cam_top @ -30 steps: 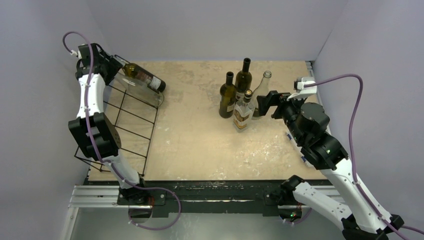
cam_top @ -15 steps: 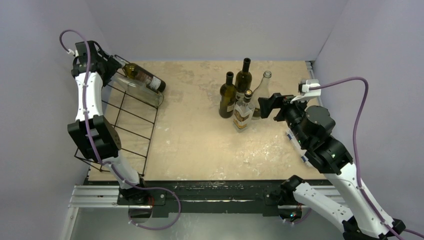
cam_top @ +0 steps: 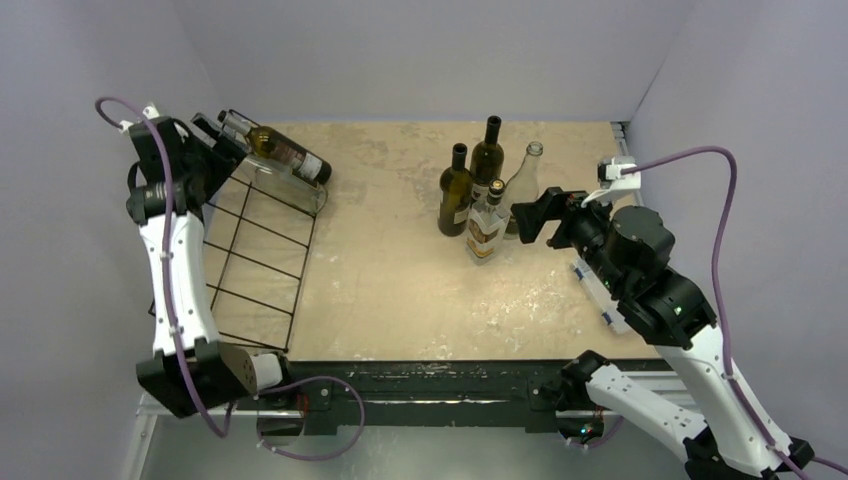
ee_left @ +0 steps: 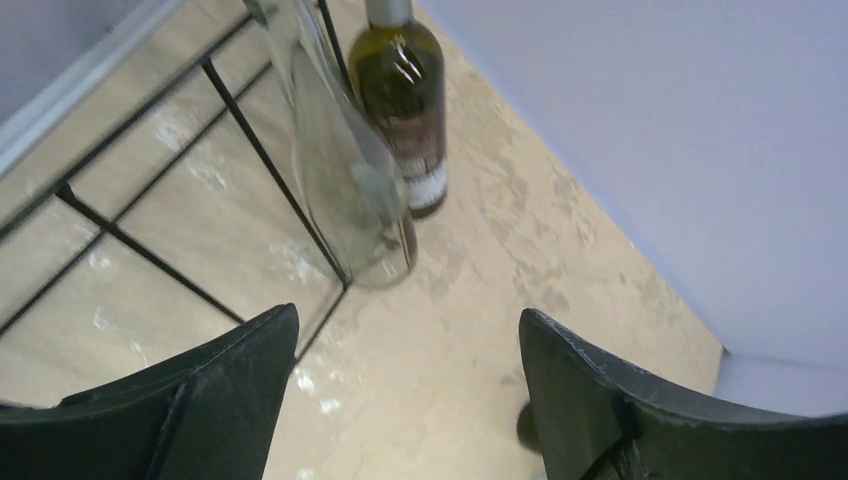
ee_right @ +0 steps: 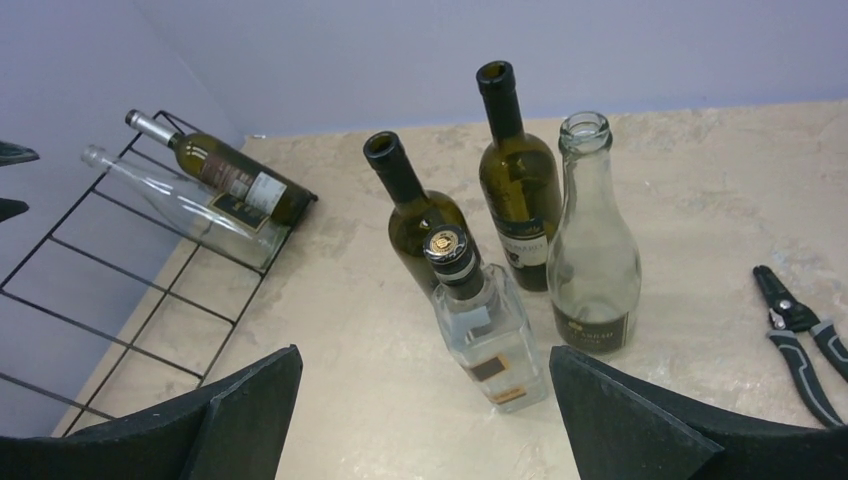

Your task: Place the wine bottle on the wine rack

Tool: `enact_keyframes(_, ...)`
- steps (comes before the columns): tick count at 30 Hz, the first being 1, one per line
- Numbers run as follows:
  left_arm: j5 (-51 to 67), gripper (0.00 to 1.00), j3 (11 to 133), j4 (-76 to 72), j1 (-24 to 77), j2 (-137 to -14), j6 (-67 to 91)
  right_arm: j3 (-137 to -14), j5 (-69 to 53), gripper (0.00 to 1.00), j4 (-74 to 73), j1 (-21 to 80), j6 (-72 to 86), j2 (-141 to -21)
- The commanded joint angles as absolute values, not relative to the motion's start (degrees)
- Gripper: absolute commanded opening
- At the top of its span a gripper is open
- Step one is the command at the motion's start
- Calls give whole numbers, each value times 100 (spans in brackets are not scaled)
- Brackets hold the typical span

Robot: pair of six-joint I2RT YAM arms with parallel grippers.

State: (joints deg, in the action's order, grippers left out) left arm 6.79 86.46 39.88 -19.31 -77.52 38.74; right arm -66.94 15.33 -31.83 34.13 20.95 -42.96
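Left gripper (ee_left: 407, 318) has backed off the rack (ee_left: 150, 255), jaws apart and empty (two bottles (ee_left: 400, 90) lie racked), so next the wide-open right gripper (ee_right: 425, 352) should clasp the near square bottle (ee_right: 490, 345).

Left wrist view, slightly blurred. Green bottle (ee_left: 400, 110), ahead of the left gripper (ee_left: 408, 315): neck cut by the top edge. Clear bottle (ee_left: 345, 170), just left of it: neck likewise cut, outline smeared. Rack (ee_left: 150, 255): runs off the left and top edges. Fingers (ee_left: 220, 400): cut by the bottom edge. Right wrist view. Pliers (ee_right: 800, 335), right of the right gripper (ee_right: 425, 350): clipped by the right edge. Rack: runs off the left edge. Square bottle (ee_right: 487, 335), straight ahead: label print too small to read. Top view. Left gripper's tip: indistinct against rods and bottle necks. Right arm (cam_top: 715, 375): cut at the bottom corner.
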Motion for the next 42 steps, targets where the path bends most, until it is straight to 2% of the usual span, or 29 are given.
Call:
enact_keyframes(1, 1679, 82, 7697, 3702, -1745, -6611, 3640, -6945, 1228, 99, -3628, 3449, 2405, -4502)
enact_keyframes(7, 2507, 86, 6736, 3804, -716, -5423, 3191, -6987, 999, 99, -3611, 3452, 2366, -4822)
enact_keyframes(10, 3257, 90, 6070, 3320, -429, -4946, 3388, -7088, 1108, 99, -3540, 3453, 2373, -5076)
enact_keyframes(15, 3779, 91, 5700, 3141, 286, -4661, 3298, -7305, 1418, 99, -3354, 3438, 2260, -5667)
enact_keyframes(24, 4242, 89, 5294, 2993, 989, -4384, 2969, -7706, 2471, 80, -3133, 3424, 1692, -6892)
enact_keyframes(33, 4281, 89, 5030, 3009, 1080, -4086, 2952, -7449, 2343, 71, -2558, 3317, 1605, -7353)
enact_keyframes(42, 4381, 89, 4985, 2925, 1163, -4032, 2972, -7008, 2188, 57, -2075, 3322, 1487, -7440)
